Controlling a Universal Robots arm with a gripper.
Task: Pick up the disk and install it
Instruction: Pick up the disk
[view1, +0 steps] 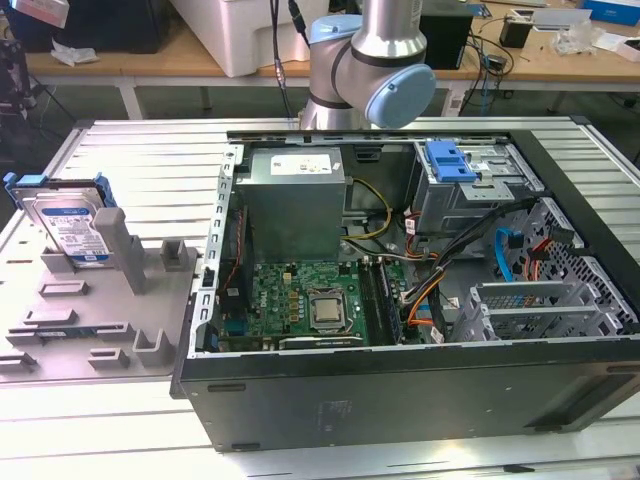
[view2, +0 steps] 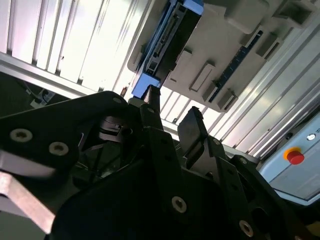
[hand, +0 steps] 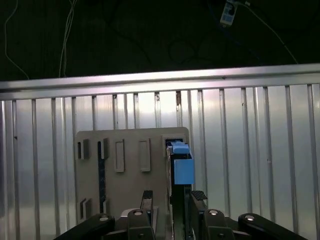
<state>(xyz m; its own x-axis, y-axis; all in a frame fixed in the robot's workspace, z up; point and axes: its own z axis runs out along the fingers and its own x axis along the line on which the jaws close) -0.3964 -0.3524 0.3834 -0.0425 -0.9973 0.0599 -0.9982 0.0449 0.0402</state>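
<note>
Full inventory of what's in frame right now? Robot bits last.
disk: 1, silver with blue rail, upright in the fixture, at the exterior view's left
fixture: 1, grey, on the table beside the case
case: 1, black, open, mid-table
motherboard: 1, green, inside the case
power supply: 1, grey, inside the case
drive cage: 1, grey with blue handle, inside the case, towards the exterior view's right
table: 1, silver, slatted, under everything
arm: 1, silver and light blue, behind the case
gripper: 1, black, jaws open, empty, facing the disk
</note>
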